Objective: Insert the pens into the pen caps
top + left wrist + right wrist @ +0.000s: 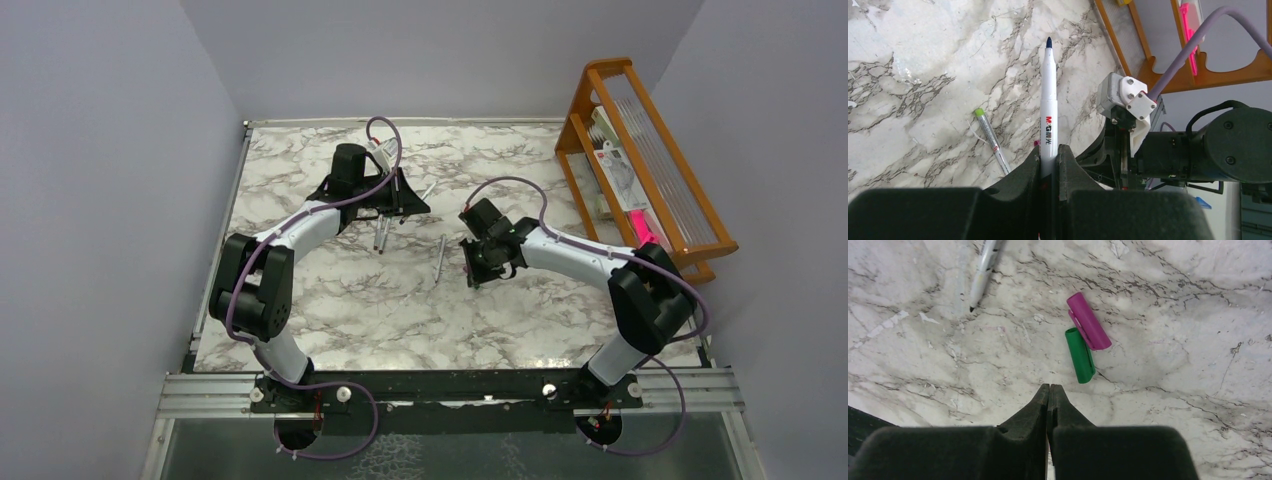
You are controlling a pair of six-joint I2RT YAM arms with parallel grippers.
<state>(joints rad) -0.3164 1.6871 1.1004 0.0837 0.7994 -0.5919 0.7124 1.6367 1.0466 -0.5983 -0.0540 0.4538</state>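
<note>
My left gripper (1049,150) is shut on a white pen (1048,105), whose dark blue tip points away from the fingers above the marble. A second pen (992,141) with a green end lies on the table just left of it. My right gripper (1049,388) is shut and empty, hovering just short of a green pen cap (1080,355) and a magenta pen cap (1089,321) that lie side by side. Another pen (982,275) with a black tip lies at the upper left. From above, the left gripper (405,203) and right gripper (478,262) flank a loose pen (440,258).
An orange wooden rack (640,160) holding packets and a bright pink item stands at the table's right edge. More pens (381,232) lie below the left gripper. The right arm (1198,150) fills the right side of the left wrist view.
</note>
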